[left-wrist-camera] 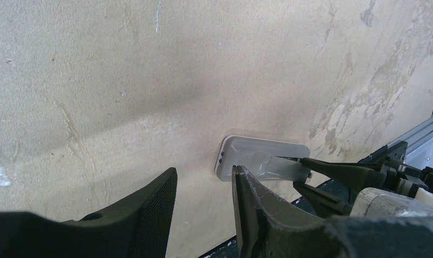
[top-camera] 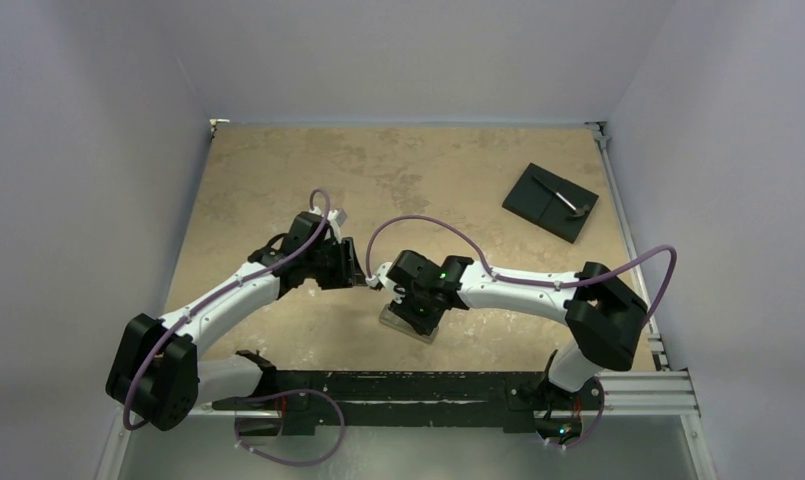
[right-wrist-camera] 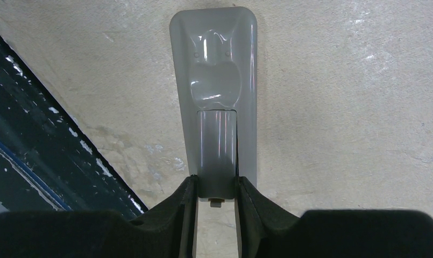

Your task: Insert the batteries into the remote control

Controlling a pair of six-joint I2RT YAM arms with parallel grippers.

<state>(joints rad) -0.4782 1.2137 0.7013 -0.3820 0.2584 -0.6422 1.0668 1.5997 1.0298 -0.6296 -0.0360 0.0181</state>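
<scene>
R hand [right-wrist-camera: 216, 184] clenched on batt cover [right-wrist-camera: 217, 145] atop remote control [right-wrist-camera: 214, 59], grey back up on counter [right-wrist-camera: 343, 107]; L hand [left-wrist-camera: 203, 180] released, alongside.

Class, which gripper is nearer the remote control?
Right. The right gripper pinches the cover strip at one end of the remote control; the left gripper hangs open beside it, apart.

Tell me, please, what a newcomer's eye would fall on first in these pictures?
The remote control lies grey back up near the front middle of the table, with the right gripper fingers closed on the narrow grey strip in its back. The left gripper hangs open just beside it. A black square plate sits near the far right corner.
</scene>
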